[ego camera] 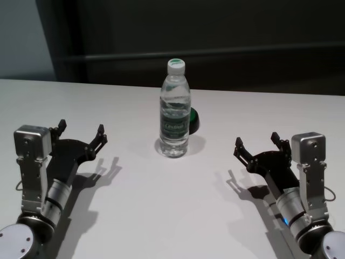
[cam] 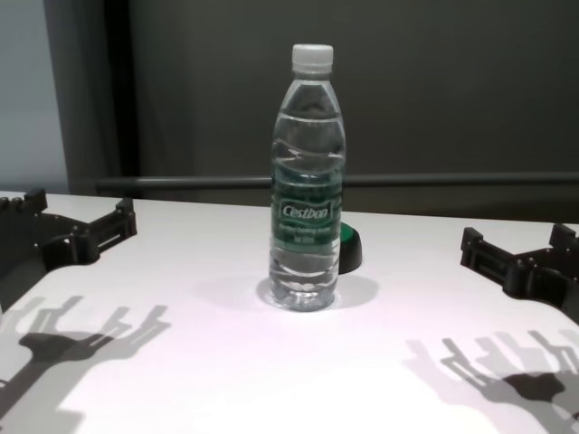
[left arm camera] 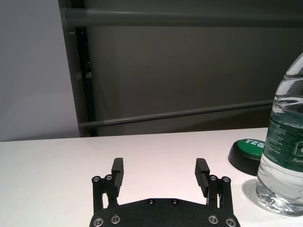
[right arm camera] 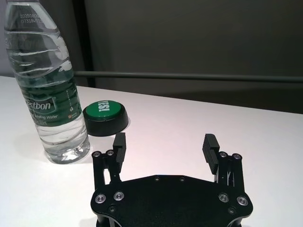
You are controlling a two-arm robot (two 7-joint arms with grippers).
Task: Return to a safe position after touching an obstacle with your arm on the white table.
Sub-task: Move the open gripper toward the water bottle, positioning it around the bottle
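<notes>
On white table (ego camera: 108, 216), upright bottle (ego camera: 175, 116), both hands spread, wrist views show green button (right arm camera: 105, 116)

In the left wrist view the bottle (left arm camera: 284, 151) is cut by the right edge, and its cap and neck lie above the frame. The right wrist view cuts the cap off at the top edge, and the label's first letters turn out of sight around the bottle's curve. The black-and-green round object (ego camera: 193, 121) sits mostly behind the bottle in the head and chest views, with only its right part showing. In the chest view the left gripper (cam: 77, 226) and right gripper (cam: 520, 258) run off the side edges, so their bodies and arms are unseen
</notes>
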